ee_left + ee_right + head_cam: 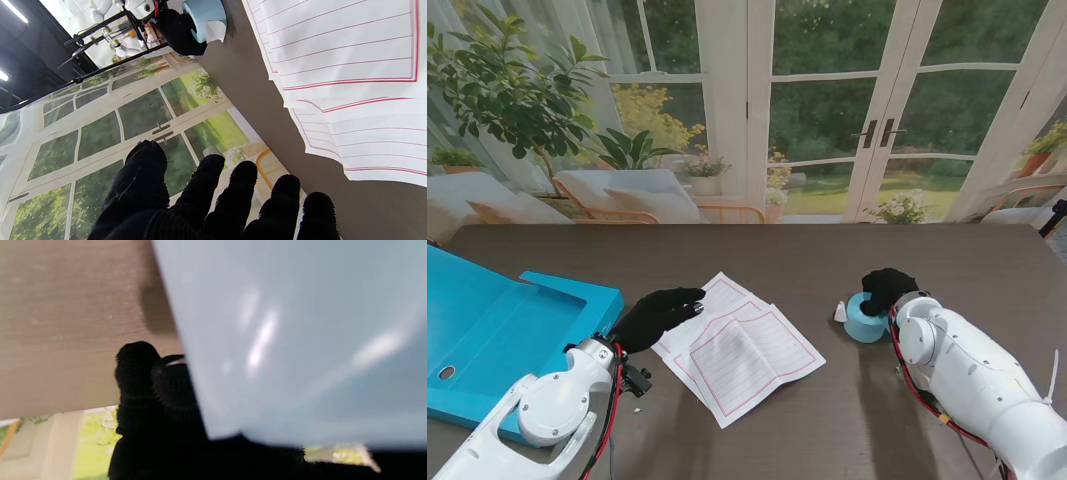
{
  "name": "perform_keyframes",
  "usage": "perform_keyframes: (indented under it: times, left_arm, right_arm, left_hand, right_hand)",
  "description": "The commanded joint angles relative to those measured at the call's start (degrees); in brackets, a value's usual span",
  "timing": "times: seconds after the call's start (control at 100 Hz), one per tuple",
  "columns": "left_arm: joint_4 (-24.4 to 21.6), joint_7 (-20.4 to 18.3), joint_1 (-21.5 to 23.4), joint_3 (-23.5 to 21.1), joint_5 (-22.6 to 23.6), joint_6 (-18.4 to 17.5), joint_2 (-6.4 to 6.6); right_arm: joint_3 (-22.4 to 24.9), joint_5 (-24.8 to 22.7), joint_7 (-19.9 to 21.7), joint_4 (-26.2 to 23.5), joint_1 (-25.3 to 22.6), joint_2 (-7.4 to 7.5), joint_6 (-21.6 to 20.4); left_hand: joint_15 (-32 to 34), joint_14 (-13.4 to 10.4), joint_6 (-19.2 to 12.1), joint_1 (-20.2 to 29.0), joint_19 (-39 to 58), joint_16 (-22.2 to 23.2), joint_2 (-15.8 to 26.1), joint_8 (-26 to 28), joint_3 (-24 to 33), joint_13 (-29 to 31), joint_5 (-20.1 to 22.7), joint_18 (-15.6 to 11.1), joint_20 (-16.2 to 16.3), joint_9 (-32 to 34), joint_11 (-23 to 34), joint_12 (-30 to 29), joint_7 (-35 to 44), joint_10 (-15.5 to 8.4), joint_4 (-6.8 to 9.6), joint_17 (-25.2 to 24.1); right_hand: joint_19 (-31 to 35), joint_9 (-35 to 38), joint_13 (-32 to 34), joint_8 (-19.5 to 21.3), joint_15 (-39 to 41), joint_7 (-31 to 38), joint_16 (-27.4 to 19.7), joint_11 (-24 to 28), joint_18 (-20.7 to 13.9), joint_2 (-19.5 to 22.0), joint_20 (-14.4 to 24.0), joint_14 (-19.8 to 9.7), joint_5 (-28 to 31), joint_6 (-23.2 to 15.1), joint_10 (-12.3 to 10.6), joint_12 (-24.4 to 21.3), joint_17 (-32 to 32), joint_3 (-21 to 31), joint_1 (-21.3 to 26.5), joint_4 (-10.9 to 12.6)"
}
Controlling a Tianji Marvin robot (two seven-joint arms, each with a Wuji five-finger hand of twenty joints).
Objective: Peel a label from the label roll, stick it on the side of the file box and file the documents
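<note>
The light blue label roll stands on the dark table right of centre, a white label tab sticking out on its left side. My right hand, in a black glove, is closed over the roll's top; the roll fills the right wrist view. Several red-lined white documents lie fanned in the middle. My left hand hovers flat and open over their left edge, holding nothing. The blue file box lies open at the left. The left wrist view shows the documents and the roll.
The brown table runs back to glass doors with garden beyond. A potted plant and loungers stand behind the far left edge. Red cables hang along both white forearms.
</note>
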Motion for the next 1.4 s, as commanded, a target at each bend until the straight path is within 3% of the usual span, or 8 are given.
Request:
perform_keyframes:
  times: [0.0, 0.26, 0.51, 0.61, 0.69, 0.83, 1.05, 1.39]
  left_arm:
    - [0.04, -1.07, 0.06, 0.14, -0.25, 0.25, -0.15]
    - [0.25, -1.24, -0.23, 0.53, -0.52, 0.54, -0.16]
    - [1.88, -0.76, -1.61, 1.84, -1.28, 0.23, -0.42]
    - [3.72, 0.31, -3.39, 3.57, -2.41, -0.27, -0.89]
    - [5.21, 0.68, -5.19, 5.24, -3.84, -0.68, -1.23]
    - [7.92, 1.11, -8.69, 8.45, -6.39, -1.52, -1.90]
    - [11.38, 3.15, -13.32, 12.60, -9.55, -2.90, -3.33]
    - [13.69, 3.60, -17.29, 15.84, -12.91, -3.09, -4.47]
  right_arm:
    - [0.62, 1.22, 0.34, -1.74, -1.62, -1.07, 0.99]
    - [6.59, 7.18, -2.30, -6.50, -4.98, -3.40, 3.75]
    - [9.60, 9.96, -3.61, -12.02, -7.70, -4.26, 4.54]
    - [11.11, 10.66, -3.46, -16.34, -9.52, -4.24, 4.88]
    - [13.50, 10.45, -2.32, -23.80, -13.01, -3.66, 6.33]
    - [15.12, 10.29, -1.41, -31.60, -16.20, -3.26, 7.14]
    - [15.51, 11.22, -1.66, -39.30, -19.22, -3.39, 7.44]
    - [14.23, 11.27, -2.31, -44.73, -21.24, -3.56, 6.81]
  left_hand:
    - [0.72, 0.17, -0.22, -0.83, -0.80, 0.36, 2.87, -0.08, -0.64, 1.11, 0.77, -0.97, -0.24, 1.56, 0.28, 0.47, 0.12, 0.09, -0.38, 0.42]
    - [0.67, 0.30, -0.22, -0.79, -0.80, 0.36, 2.91, -0.11, -0.70, 1.00, 0.52, -0.97, -0.23, 1.55, 0.29, 0.48, 0.01, 0.18, -0.42, 0.39]
    - [0.73, 0.28, -0.07, -0.62, -0.72, 0.39, 2.80, -0.05, -0.67, 1.13, 1.06, -0.83, -0.19, 1.73, 0.35, 0.50, 0.20, 0.44, -0.41, 0.56]
    - [0.99, 0.65, 0.06, -0.42, -0.55, 0.57, 2.70, -0.10, -0.59, 1.51, 0.93, -0.63, -0.10, 1.96, 0.45, 0.58, 0.10, 0.68, -0.37, 0.86]
    - [1.35, 0.92, 0.11, -0.35, -0.23, 0.85, 2.67, -0.07, -0.59, 1.98, 1.20, -0.41, 0.08, 2.25, 0.61, 0.74, 0.19, 0.97, -0.35, 1.44]
    - [2.70, 1.88, 0.39, -0.18, 1.12, 2.05, 2.52, -0.03, -0.54, 3.49, 1.59, 0.38, 1.12, 3.18, 1.17, 1.45, 0.32, 1.59, -0.31, 3.07]
    - [6.24, 3.70, 0.62, -0.17, 5.18, 6.98, 2.20, 0.24, -0.50, 6.82, 2.24, 2.30, 7.20, 5.08, 2.04, 4.22, 0.63, 2.77, -0.35, 6.78]
    - [15.75, 6.19, 1.57, -0.73, 11.82, 16.32, 1.96, 0.74, -0.50, 9.75, 2.86, 4.79, 24.41, 7.10, 3.23, 8.46, 0.96, 4.53, -0.48, 12.10]
  right_hand:
    - [1.34, 4.08, 1.93, 4.44, 1.84, 10.15, 1.10, 3.42, -0.45, 1.74, 2.10, -2.37, 2.90, -6.87, -0.38, 1.55, 13.30, 9.94, 5.90, 1.49]
    - [0.64, 3.05, 1.89, 5.63, 2.36, 11.38, 1.61, 4.15, 0.21, 3.90, 3.27, -1.73, 1.56, -6.45, 0.17, 2.99, 13.12, 9.18, 7.28, 2.68]
    - [0.28, 2.27, 1.84, 6.04, 2.32, 11.73, 1.67, 4.52, 0.47, 4.81, 3.73, -1.37, 0.97, -6.03, 0.69, 3.44, 12.70, 8.76, 7.66, 3.14]
    - [0.18, 1.99, 1.82, 6.11, 2.23, 11.74, 1.64, 4.66, 0.61, 4.98, 3.85, -1.24, 0.75, -5.78, 0.90, 3.50, 12.53, 8.67, 7.89, 3.28]
    - [0.09, 1.82, 1.84, 6.17, 2.13, 11.75, 1.60, 4.78, 0.80, 5.22, 3.97, -1.09, 0.61, -5.58, 1.03, 3.48, 12.36, 8.53, 7.88, 3.37]
    - [-0.09, 1.43, 1.80, 6.23, 1.81, 11.69, 1.46, 4.91, 1.02, 5.55, 4.16, -0.93, 0.41, -5.43, 1.13, 3.33, 12.01, 8.39, 7.81, 3.48]
    - [-0.22, 1.31, 1.82, 6.29, 1.53, 11.62, 1.33, 5.14, 1.12, 5.60, 4.35, -0.70, 0.22, -5.05, 1.25, 3.01, 11.82, 8.35, 7.90, 3.56]
    - [-0.34, 1.08, 1.82, 6.36, 1.44, 11.53, 1.27, 5.40, 1.36, 5.91, 4.60, -0.66, 0.03, -4.87, 1.31, 2.71, 11.56, 8.30, 7.86, 3.64]
